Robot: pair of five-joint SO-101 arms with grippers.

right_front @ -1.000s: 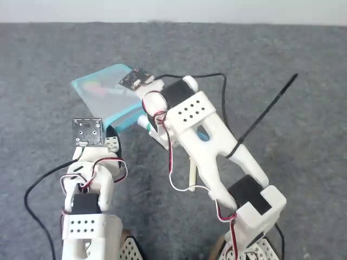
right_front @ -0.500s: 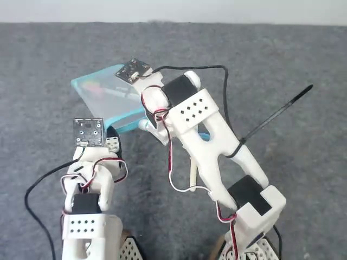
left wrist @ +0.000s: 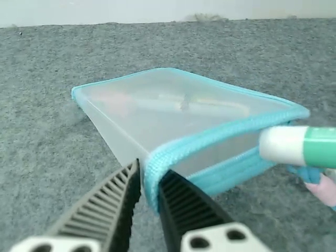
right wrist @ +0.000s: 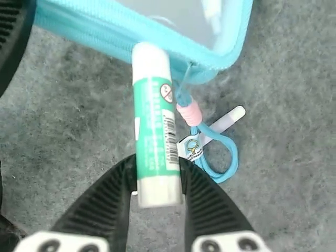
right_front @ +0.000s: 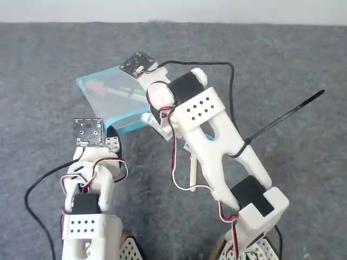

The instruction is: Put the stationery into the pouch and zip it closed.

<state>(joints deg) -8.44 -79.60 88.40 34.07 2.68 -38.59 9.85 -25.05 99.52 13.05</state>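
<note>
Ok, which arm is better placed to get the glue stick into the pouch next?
Right. Its gripper is shut on the glue stick, whose tip is at the zipper edge of the pouch. The left gripper is pinching the pouch's rim, apparently steadying it, so it is probably better left there.

Contents [left wrist: 184, 102]: through the cloudy wall of the pouch [left wrist: 157, 128] you got only pale, blurred shapes; their kind could not be told.
Glue stick [left wrist: 296, 147]: the left wrist view's edge cut it off past its white end.
Zip end: in your high view the right arm [right_front: 217, 138] covered that corner.
</note>
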